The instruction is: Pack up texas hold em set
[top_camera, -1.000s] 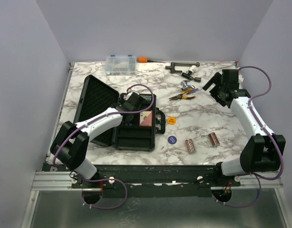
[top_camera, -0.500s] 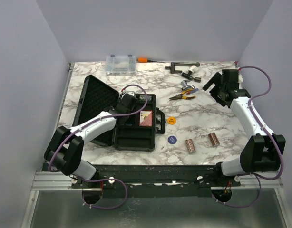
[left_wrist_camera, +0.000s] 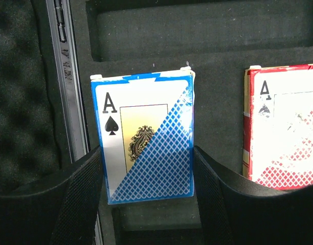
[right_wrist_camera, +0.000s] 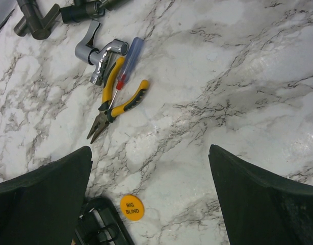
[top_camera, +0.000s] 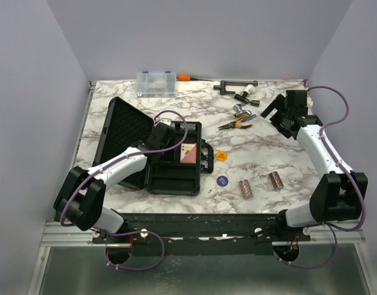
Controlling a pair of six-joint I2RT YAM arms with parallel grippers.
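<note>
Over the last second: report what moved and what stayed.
The left arm swung leftward at the elbow and the left gripper stayed in place over the case, fingers flanking the blue deck. The right gripper, red deck, orange disc, blue disc and chip rolls stayed put.

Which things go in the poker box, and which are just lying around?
Poker set: black case, blue card deck, red card deck, orange Big Blind disc, blue disc, two chip rolls.
Lying about: clear organiser box, yellow-handled pliers, blue-handled screwdriver, chrome fitting, black tool.
</note>
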